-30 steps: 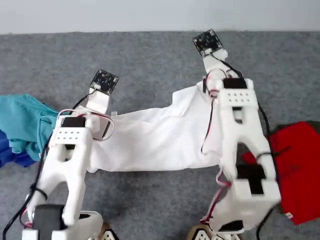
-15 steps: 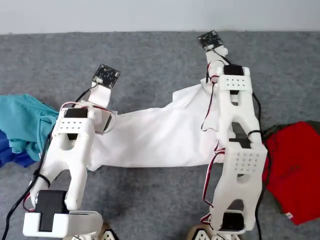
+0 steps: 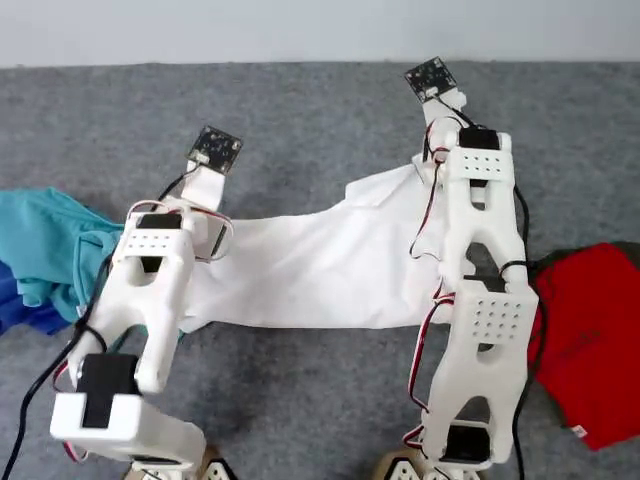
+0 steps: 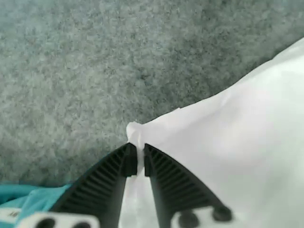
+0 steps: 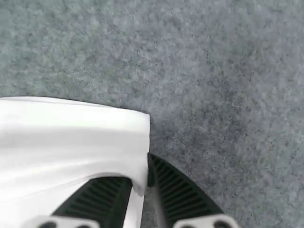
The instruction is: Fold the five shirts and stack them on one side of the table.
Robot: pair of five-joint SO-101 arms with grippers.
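A white shirt (image 3: 320,265) lies stretched across the middle of the grey table between the two arms. My left gripper (image 4: 136,164) is shut on the white shirt's (image 4: 228,142) left corner, where cloth bunches between the black fingers. My right gripper (image 5: 141,183) is shut on the far right edge of the white shirt (image 5: 71,137). In the high view the left gripper (image 3: 205,195) sits at the shirt's left end and the right gripper (image 3: 440,125) at its far right corner. A red shirt (image 3: 585,335) lies at the right edge, a teal shirt (image 3: 45,245) at the left over a blue shirt (image 3: 20,310).
Grey carpet-like table surface (image 3: 300,120) stretches bare behind the white shirt up to a pale wall. Both arm bases (image 3: 300,465) stand at the front edge. The teal shirt (image 4: 28,199) shows beside the left gripper.
Both arms have shifted slightly, the left toward the back of the table and the right to the right, leaving the white shirt's held edge about where it was. The shirt's front edge has drawn back and lies flatter.
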